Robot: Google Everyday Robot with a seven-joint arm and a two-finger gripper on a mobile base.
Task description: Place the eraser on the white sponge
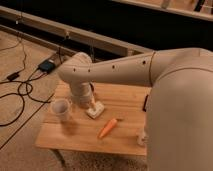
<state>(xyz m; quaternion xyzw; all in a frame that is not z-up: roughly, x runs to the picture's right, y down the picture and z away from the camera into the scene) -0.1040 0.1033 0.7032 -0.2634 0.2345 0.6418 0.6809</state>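
Note:
The white sponge (pixel 96 110) lies near the middle of the wooden table (pixel 75 137). My gripper (pixel 92 102) hangs at the end of the arm's wrist, right over the sponge's left end but well above it. A small dark block that looks like the eraser (pixel 145 103) sits at the right side of the table, mostly hidden behind my forearm. It is well to the right of the gripper and the sponge.
A white cup (pixel 61 108) stands left of the sponge. An orange carrot (pixel 107 128) lies in front of the sponge. A small white object (pixel 142 138) peeks out by the arm at the table's right front. Cables (pixel 20 90) and a power brick (pixel 47 65) lie on the floor at left.

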